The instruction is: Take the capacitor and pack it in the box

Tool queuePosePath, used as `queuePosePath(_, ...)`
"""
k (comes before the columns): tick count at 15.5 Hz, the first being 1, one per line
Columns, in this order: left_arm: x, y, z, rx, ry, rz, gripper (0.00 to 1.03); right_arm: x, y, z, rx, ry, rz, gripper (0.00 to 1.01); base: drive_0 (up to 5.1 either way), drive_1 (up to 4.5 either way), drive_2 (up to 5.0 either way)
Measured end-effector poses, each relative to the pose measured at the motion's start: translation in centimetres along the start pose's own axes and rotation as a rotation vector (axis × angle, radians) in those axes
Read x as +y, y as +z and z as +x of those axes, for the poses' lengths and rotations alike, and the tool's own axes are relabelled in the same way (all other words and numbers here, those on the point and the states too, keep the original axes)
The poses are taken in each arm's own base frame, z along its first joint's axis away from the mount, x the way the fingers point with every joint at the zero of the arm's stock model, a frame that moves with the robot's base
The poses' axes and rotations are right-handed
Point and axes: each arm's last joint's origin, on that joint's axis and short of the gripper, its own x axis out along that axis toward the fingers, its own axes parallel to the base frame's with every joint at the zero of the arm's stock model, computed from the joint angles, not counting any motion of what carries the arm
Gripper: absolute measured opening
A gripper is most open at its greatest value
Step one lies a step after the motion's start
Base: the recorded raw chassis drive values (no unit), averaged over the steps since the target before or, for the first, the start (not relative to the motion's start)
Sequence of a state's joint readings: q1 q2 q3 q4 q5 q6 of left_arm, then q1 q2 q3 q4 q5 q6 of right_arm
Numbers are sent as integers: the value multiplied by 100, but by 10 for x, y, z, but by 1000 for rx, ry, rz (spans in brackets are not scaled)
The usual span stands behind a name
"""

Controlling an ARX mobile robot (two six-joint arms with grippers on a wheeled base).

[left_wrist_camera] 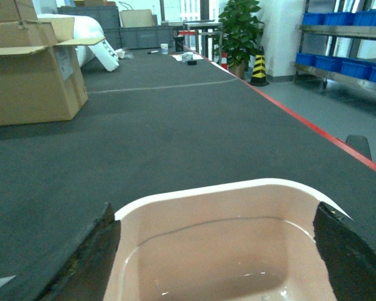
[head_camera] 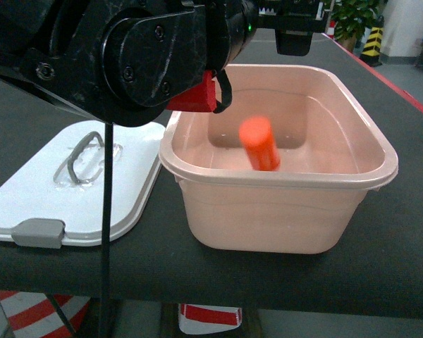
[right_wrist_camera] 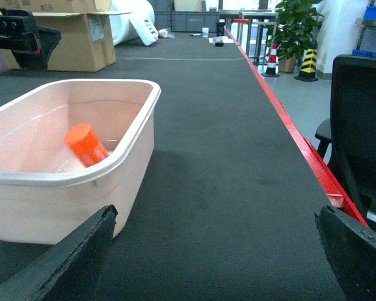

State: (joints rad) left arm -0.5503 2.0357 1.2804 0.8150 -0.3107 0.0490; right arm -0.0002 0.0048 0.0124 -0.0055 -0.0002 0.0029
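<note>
The pale pink box [head_camera: 381,151] stands open on the dark table, with its white lid [head_camera: 77,176] lying flat to its left. An orange cylindrical capacitor [head_camera: 259,143] is inside the box, tilted and blurred; in the right wrist view the capacitor [right_wrist_camera: 86,144] leans near the box's [right_wrist_camera: 113,169] near wall. My left gripper [left_wrist_camera: 213,207] hangs open above the box [left_wrist_camera: 225,186], holding nothing; the capacitor does not show in that view. My right gripper [right_wrist_camera: 214,212] is open over bare table to the right of the box.
A brown cardboard carton [left_wrist_camera: 25,69] sits far back on the table. The table's right side has a red edge [right_wrist_camera: 301,138], with a black chair [right_wrist_camera: 363,125] beyond it. Blue bins [left_wrist_camera: 344,19] fill shelves, and a potted plant [left_wrist_camera: 241,31] stands behind.
</note>
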Motion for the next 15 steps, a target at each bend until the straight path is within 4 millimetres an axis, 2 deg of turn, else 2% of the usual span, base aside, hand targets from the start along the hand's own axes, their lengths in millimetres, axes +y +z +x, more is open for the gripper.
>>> queuePosePath(1, 11, 1, -4, 2, 19, 1, 99, 0, 0, 0, 0, 0, 0, 98, 0, 0, 0)
queuePosePath(2, 23, 2, -10, 1, 42, 1, 97, 0, 0, 0, 0, 0, 0, 98, 0, 0, 0)
queuePosePath(3, 46, 6, -19, -13, 88, -3, 98, 0, 0, 0, 0, 0, 0, 98, 0, 0, 0)
queuePosePath(4, 81, 14, -36, -39, 164, -10, 98, 0, 0, 0, 0, 0, 0, 98, 0, 0, 0)
queuePosePath(5, 120, 14, -54, -56, 251, -8, 98, 0, 0, 0, 0, 0, 0, 98, 0, 0, 0)
queuePosePath(7, 170, -19, -78, 34, 372, 3, 98, 0, 0, 0, 0, 0, 0, 98, 0, 0, 0)
queuePosePath(9, 186, -62, -76, 127, 387, 11, 98, 0, 0, 0, 0, 0, 0, 98, 0, 0, 0)
queuePosePath(11, 187, -108, -54, 224, 359, 10, 98, 0, 0, 0, 0, 0, 0, 98, 0, 0, 0)
queuePosePath(13, 191, -137, -37, 285, 362, -4, 98, 0, 0, 0, 0, 0, 0, 98, 0, 0, 0)
queuePosePath(15, 197, -153, -27, 331, 360, -13, 98, 0, 0, 0, 0, 0, 0, 98, 0, 0, 0)
